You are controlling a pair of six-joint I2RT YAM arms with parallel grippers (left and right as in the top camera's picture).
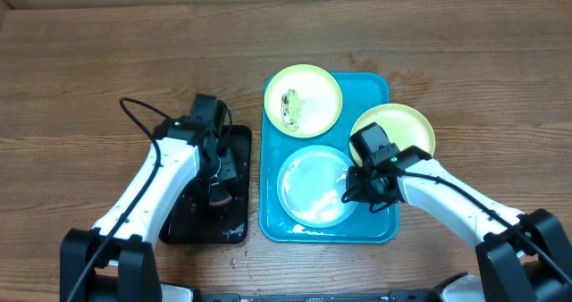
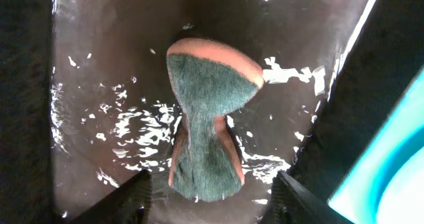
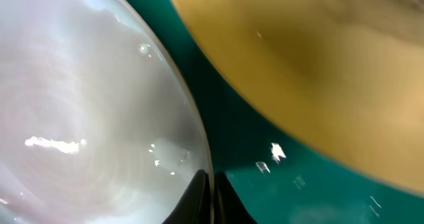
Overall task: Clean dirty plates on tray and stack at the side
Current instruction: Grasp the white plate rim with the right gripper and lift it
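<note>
Overhead, the right gripper (image 1: 362, 190) hides its own fingertips and covers the near rim of the yellow-green plate (image 1: 402, 123) at the right edge of the tray (image 1: 371, 92). Up close that plate is a blur, cut off top and right; whether the jaws grip anything is unclear.

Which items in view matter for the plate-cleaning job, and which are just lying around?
Job:
- smeared yellow-green plate
- second yellow-green plate
- light-blue plate
- turquoise tray
- sponge, likely the cleaning tool

Lying about:
- black tray, only holds the sponge
- wooden table
</note>
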